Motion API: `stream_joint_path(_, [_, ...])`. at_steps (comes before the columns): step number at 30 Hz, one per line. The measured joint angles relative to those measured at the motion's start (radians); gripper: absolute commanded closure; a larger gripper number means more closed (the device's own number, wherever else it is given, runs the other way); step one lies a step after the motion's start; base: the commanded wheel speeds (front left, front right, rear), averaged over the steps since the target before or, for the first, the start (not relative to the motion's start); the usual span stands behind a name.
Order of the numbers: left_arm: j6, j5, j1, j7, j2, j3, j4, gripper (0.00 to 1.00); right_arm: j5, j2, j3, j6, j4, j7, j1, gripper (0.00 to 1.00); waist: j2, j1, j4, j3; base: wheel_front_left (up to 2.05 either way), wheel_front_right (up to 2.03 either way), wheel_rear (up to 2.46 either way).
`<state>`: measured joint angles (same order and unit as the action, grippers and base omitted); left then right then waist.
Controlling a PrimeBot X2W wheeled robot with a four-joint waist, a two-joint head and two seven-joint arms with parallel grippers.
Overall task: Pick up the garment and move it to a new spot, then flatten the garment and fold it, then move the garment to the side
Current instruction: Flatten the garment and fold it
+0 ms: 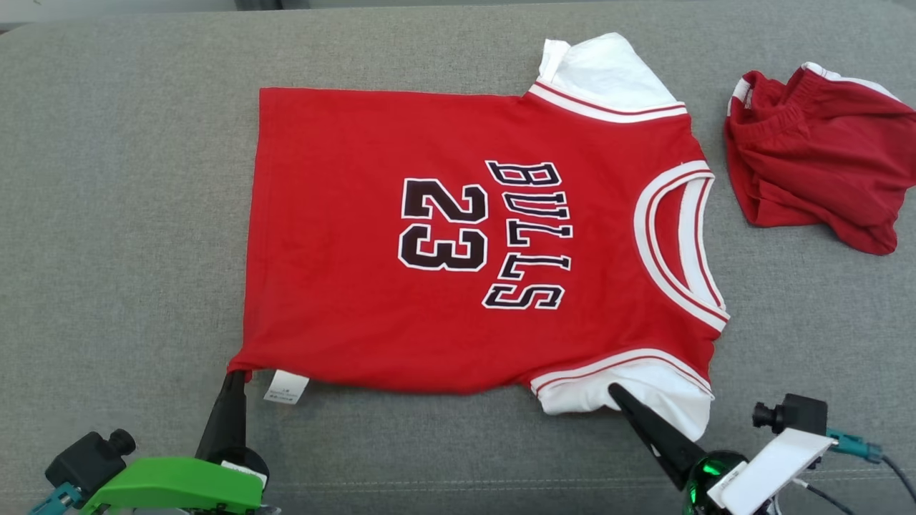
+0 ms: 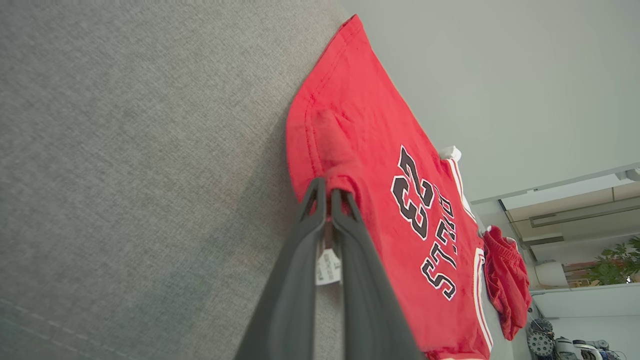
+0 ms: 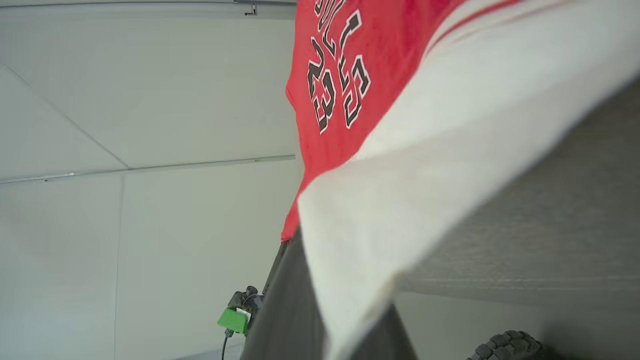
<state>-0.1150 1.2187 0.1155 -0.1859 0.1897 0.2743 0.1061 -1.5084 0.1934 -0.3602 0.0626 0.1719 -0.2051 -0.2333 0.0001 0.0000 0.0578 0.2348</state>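
- Between the jaws of the left gripper (image 1: 235,375) sits the lower hem corner of the red jersey (image 1: 358,250). The two dark fingers (image 2: 312,210) are pressed together on a small fold of red cloth.
- Just beside those jaws, on the side toward the right gripper, a white care label (image 1: 285,388) sticks out from under the hem. In the left wrist view the label (image 2: 327,267) shows through the slit between the fingers, below the pinched cloth.
- Ahead of the left jaws the jersey (image 2: 380,150) lies flat and face up on the grey cushion (image 1: 129,214), with its "23" and "BULLS" lettering uppermost.
- At the jaws of the right gripper (image 1: 614,390) lies the near white sleeve (image 1: 644,400). The fingers are closed on its edge.
- In the right wrist view the sleeve (image 3: 425,175) drapes over the fingers (image 3: 285,310) and hides their tips, with the jersey's (image 3: 400,50) red body beyond it.
- Both pairs of jaws hold the same near edge of the jersey, one at the hem end and one at the sleeve end, well apart from each other.
- Well beyond the right jaws, past the collar and clear of the jersey, a pair of red shorts (image 1: 816,157) lies crumpled on the cushion.
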Motion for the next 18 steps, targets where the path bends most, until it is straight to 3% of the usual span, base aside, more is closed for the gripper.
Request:
stream_joint_path(9, [-0.001,-0.009,-0.002,0.009,0.020,-0.009,0.025,1.00,-0.001,0.068,0.052,-0.007,0.081,-0.016,-0.028,1.00,0.0000,0.0000,-0.007,0.006,0.00,0.00,0.00])
stream_joint_path(16, [-0.005,-0.010,-0.002,0.021,0.029,-0.012,0.066,1.00,-0.005,0.108,0.067,-0.025,0.162,-0.036,-0.062,1.00,0.0000,0.0000,-0.006,0.015,0.00,0.00,0.00])
stream_joint_path(18, [-0.005,-0.011,-0.002,0.033,0.038,-0.011,0.070,1.00,-0.003,0.117,0.081,-0.045,0.183,-0.037,-0.060,1.00,-0.0001,0.0000,-0.007,0.022,0.00,0.00,0.00])
